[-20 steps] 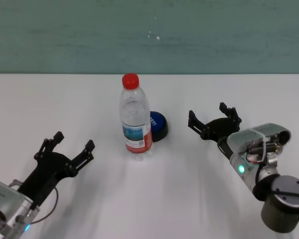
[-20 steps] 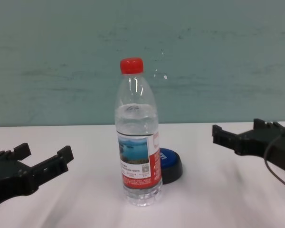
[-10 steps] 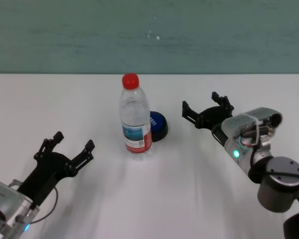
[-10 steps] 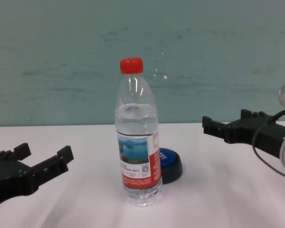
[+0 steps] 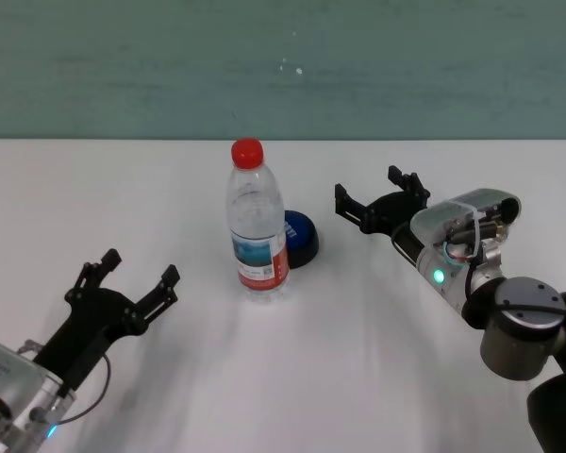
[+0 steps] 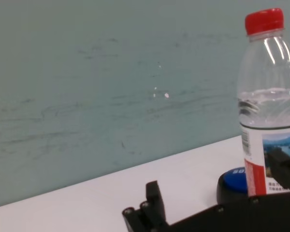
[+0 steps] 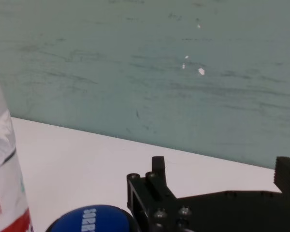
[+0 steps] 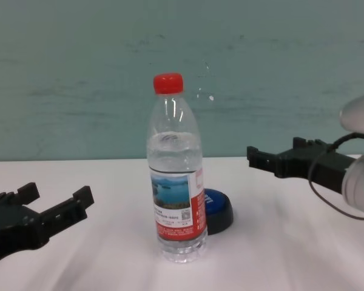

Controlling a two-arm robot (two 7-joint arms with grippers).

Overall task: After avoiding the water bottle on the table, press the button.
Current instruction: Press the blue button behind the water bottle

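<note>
The water bottle, clear with a red cap and a lake label, stands upright mid-table; it also shows in the chest view and the left wrist view. The blue button with a black base sits just behind it to the right; it also shows in the chest view and the right wrist view. My right gripper is open, raised above the white table, a little right of the button and apart from it. My left gripper is open and empty at the near left.
A teal wall rises behind the table's far edge. The bottle stands between my left gripper and the button.
My right gripper has moved left and farther back, closer to the button, staying open. The left arm, bottle and button have not moved.
</note>
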